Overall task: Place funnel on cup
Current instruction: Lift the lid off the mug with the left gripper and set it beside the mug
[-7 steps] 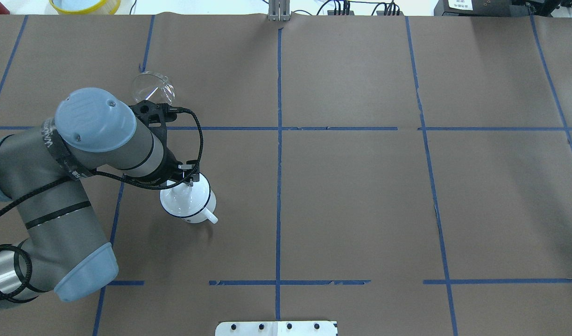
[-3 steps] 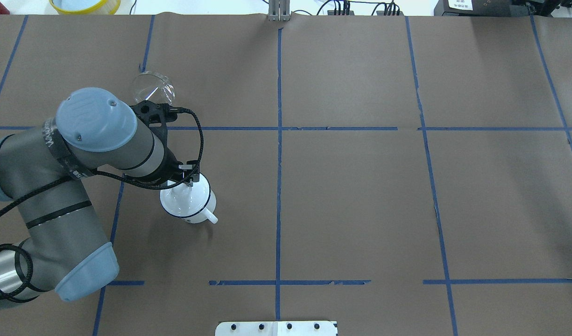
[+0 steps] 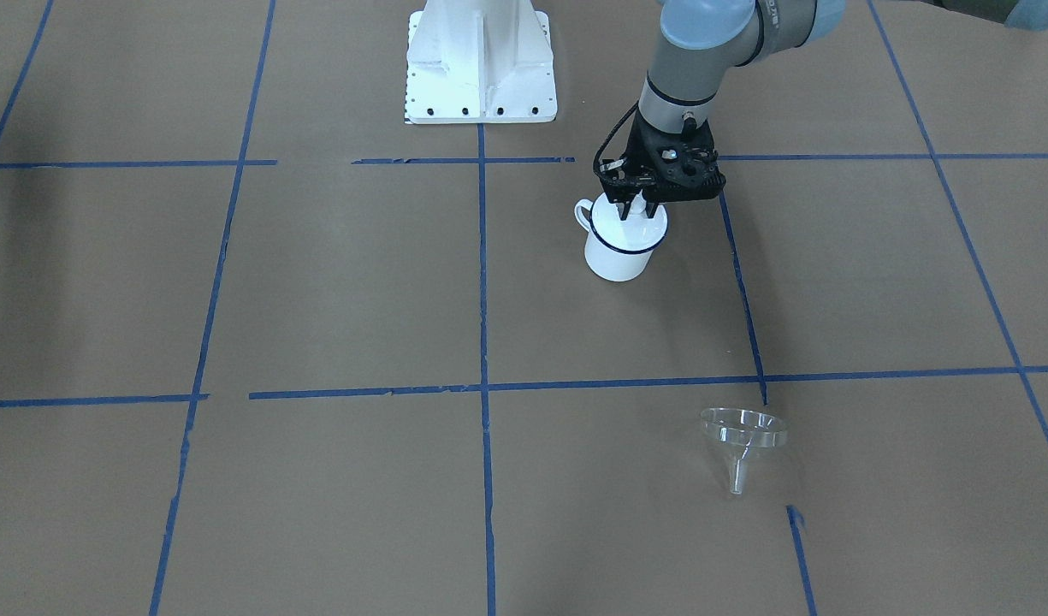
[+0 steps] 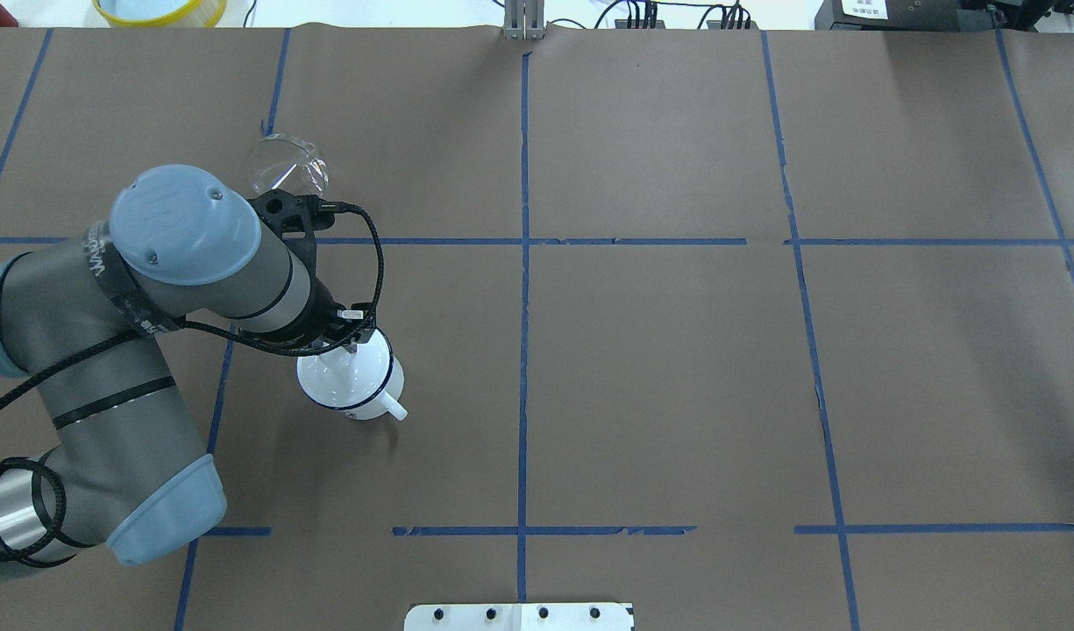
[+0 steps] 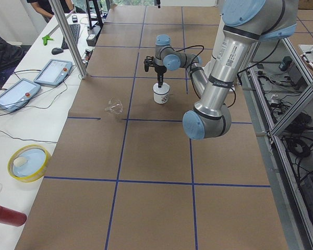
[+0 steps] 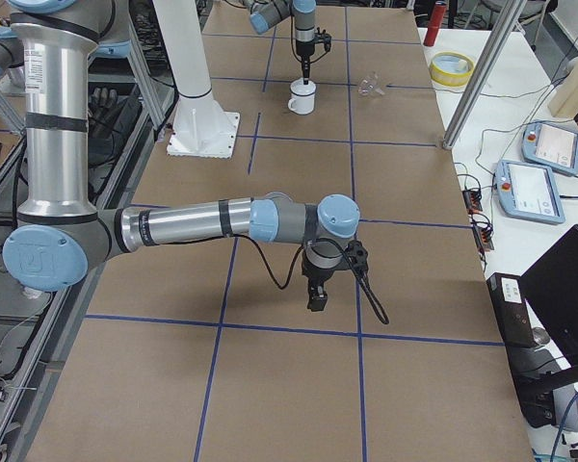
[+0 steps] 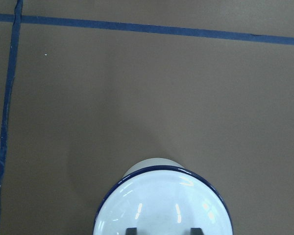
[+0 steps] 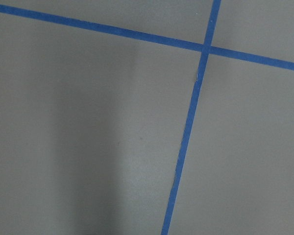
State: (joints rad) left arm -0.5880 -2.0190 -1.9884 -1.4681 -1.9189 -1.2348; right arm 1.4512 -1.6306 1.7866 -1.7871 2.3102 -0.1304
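Note:
The cup point(image 3: 622, 248) is a white enamel mug with a dark blue rim, upright on the brown table, handle toward the robot's base. It also shows in the overhead view point(image 4: 352, 390) and the left wrist view point(image 7: 161, 205). My left gripper point(image 3: 631, 212) hangs straight down over the cup's mouth, its fingertips point(image 7: 131, 230) closing. The clear funnel point(image 3: 743, 432) lies on the table beyond the cup, away from the gripper; overhead my arm partly covers the funnel point(image 4: 282, 162). My right gripper point(image 6: 316, 300) hovers over bare table far away; I cannot tell its state.
The white robot base plate point(image 3: 481, 60) is at the table's robot side. A yellow-rimmed dish point(image 5: 27, 162), a red cylinder point(image 5: 5, 214) and operator tablets point(image 5: 53, 72) sit on the side bench. Blue tape lines grid the brown table point(image 4: 677, 368).
My left arm has hardly moved. The cup sits in practically the same place in the overhead view. The funnel has not moved.

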